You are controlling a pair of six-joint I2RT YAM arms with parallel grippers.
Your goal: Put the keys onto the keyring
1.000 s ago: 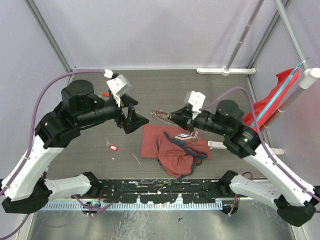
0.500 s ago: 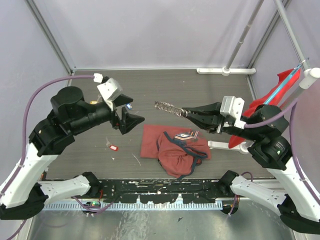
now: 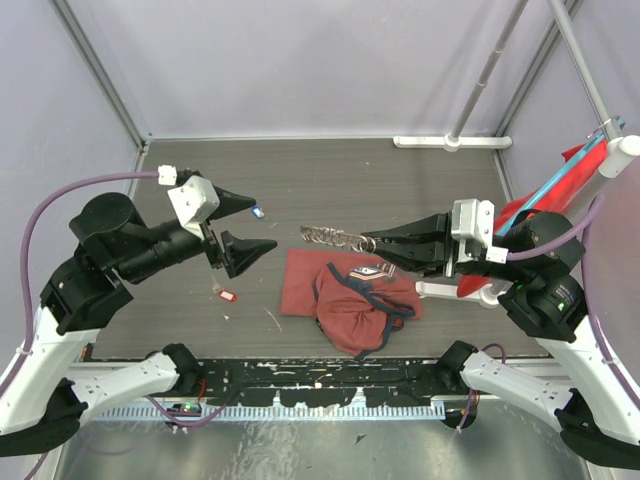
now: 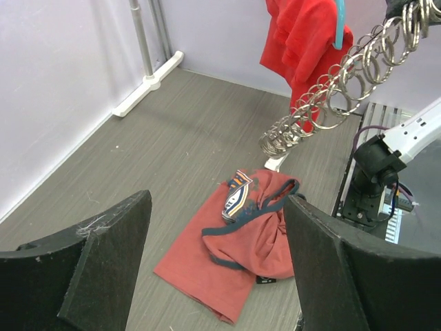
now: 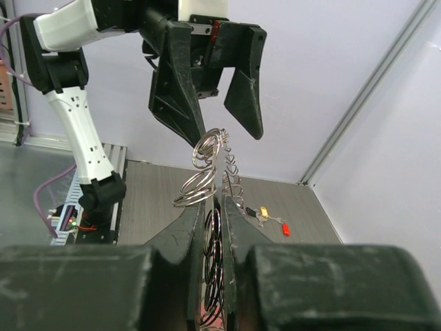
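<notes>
keyring [image 3: 335, 237] | clamped in right tool [image 3: 371, 243] | left tool [image 3: 265, 224] jaws apart

A crumpled dark-red cloth bag [image 3: 345, 300] with blue trim lies near the middle of the grey table [image 3: 330, 180], while at three o'clock a bright red cloth [image 3: 545, 205], perhaps a garment, hangs beside a white pole [image 3: 625, 150].

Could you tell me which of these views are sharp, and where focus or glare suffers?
Top external: evenly lit, soft shadows, sharp. Left wrist: the silvery chain of linked metal rings is crisp, with small glints. Right wrist: the right end effector and the rings nearest it are blurred.
</notes>
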